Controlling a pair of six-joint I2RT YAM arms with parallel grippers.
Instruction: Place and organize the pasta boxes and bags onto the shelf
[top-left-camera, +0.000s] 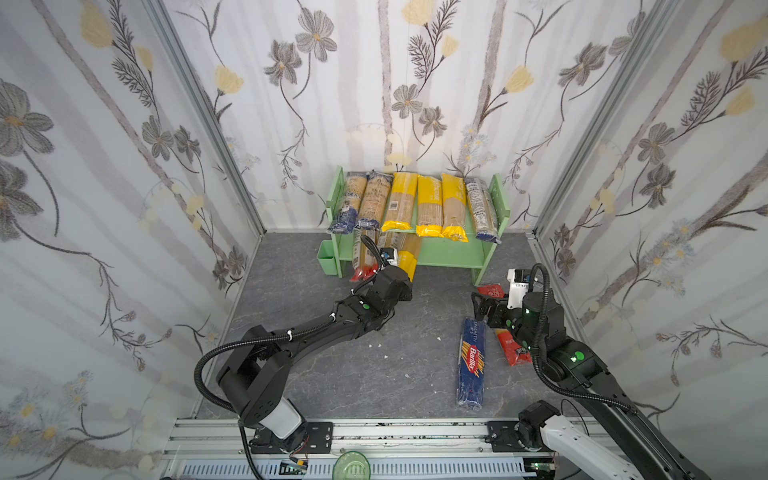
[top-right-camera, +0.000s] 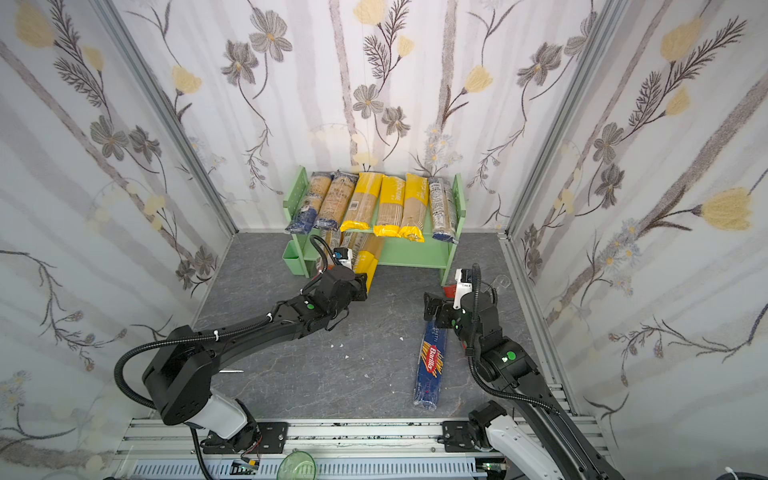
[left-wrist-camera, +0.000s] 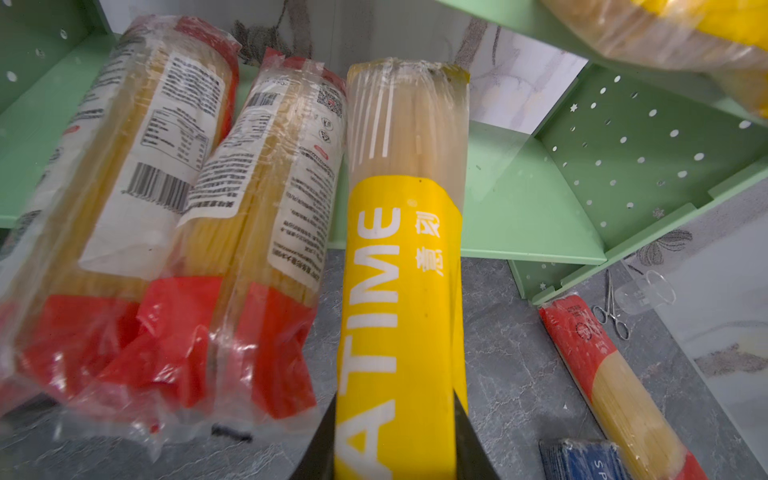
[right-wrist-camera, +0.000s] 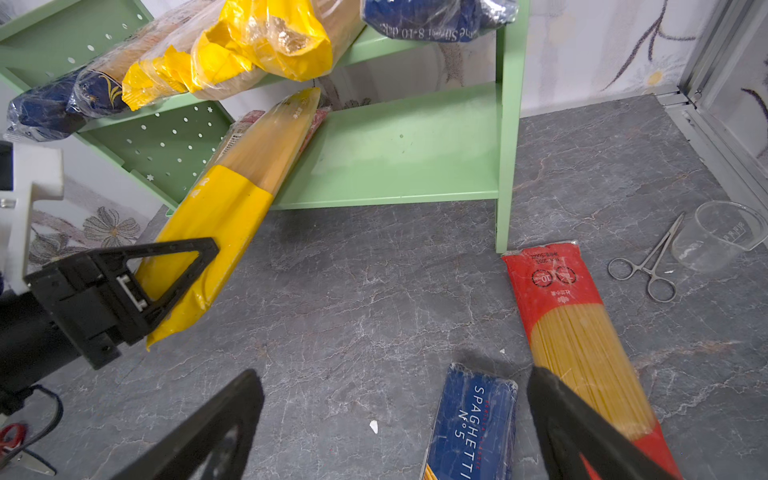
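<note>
The left jaws are clamped narrowly on the near end of a yellow-ended pack (left-wrist-camera: 399, 291). Its far end is inside the lower tier of the shelf (top-left-camera: 453, 253), centre of both top views, beside two red-ended packs (left-wrist-camera: 166, 208), probably so it can slide in lengthwise. The right jaws gape wide and empty over the Barilla box (top-left-camera: 471, 361) and a loose red pack (right-wrist-camera: 573, 332) on the desk (top-left-camera: 374, 374), lower right.

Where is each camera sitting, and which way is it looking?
Top views: high over the front rail, looking down at the shelf; left arm and right arm show.
Left wrist: on the left arm, facing the lower board; left gripper grips the yellow pack.
Right wrist: on the right arm, facing floor and shelf; open right gripper shows.
Shared: both wrist views show the yellow pack.
</note>
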